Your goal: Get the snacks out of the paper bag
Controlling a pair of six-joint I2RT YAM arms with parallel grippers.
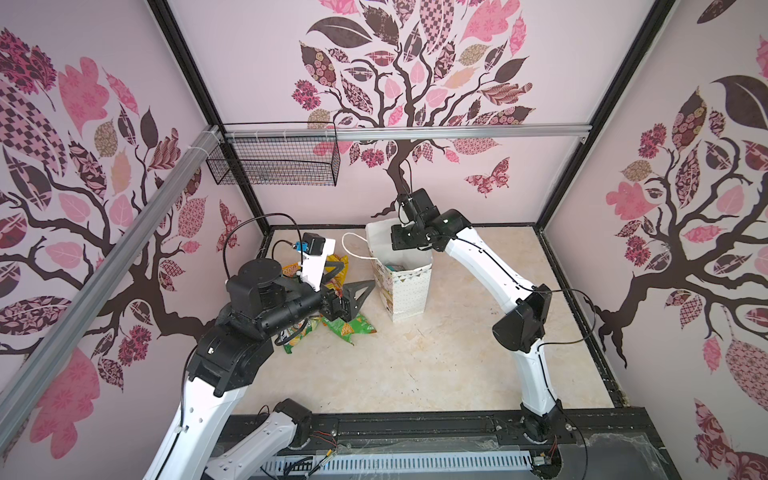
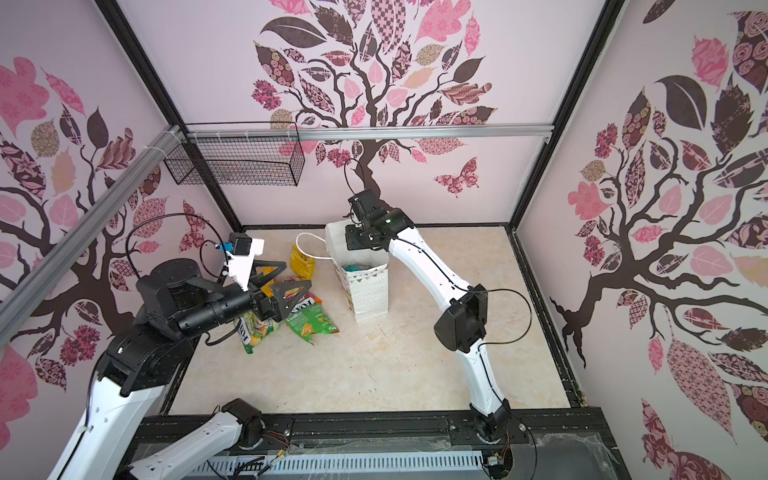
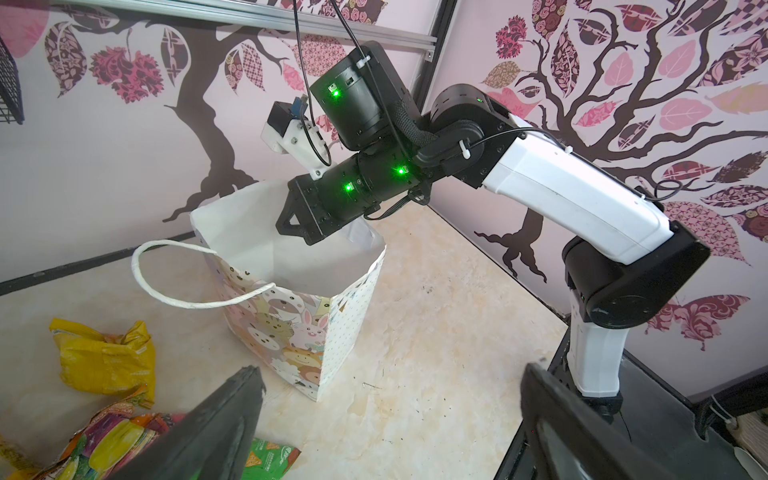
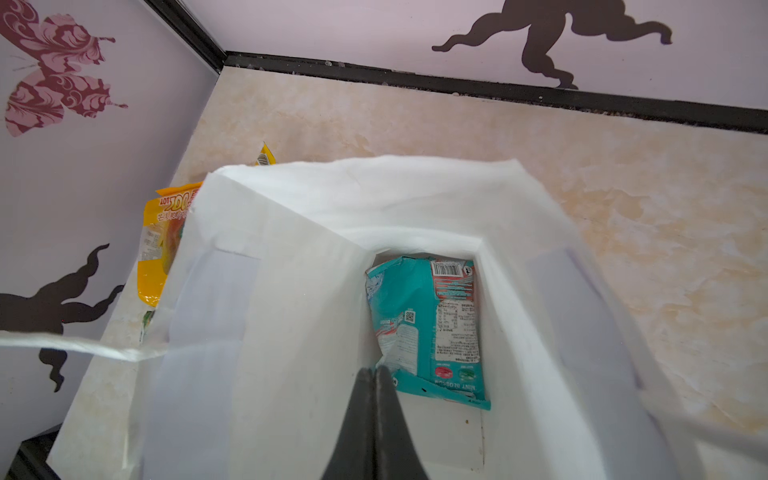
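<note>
The paper bag (image 1: 405, 291) (image 2: 370, 291) (image 3: 307, 324) stands upright and open at the back middle of the table. A teal snack packet (image 4: 419, 316) (image 1: 392, 266) lies flat on its bottom. My right gripper (image 4: 375, 370) reaches down into the bag's mouth. Its fingers are pressed together, with the tips well above the packet and nothing between them. Left of the bag lie snacks: a green packet (image 1: 349, 326) (image 2: 311, 320), a yellow one (image 3: 104, 361) (image 2: 302, 264) and an orange one (image 3: 112, 440). My left gripper (image 1: 359, 271) (image 2: 298, 273) (image 3: 392, 372) hovers open above them, empty.
A black wire basket (image 1: 278, 160) (image 2: 237, 162) hangs on the back rail at the upper left. The bag's white cord handle (image 3: 166, 270) loops out toward the snack pile. Walls close in the table on three sides, and a black rail (image 1: 415, 428) runs along the front.
</note>
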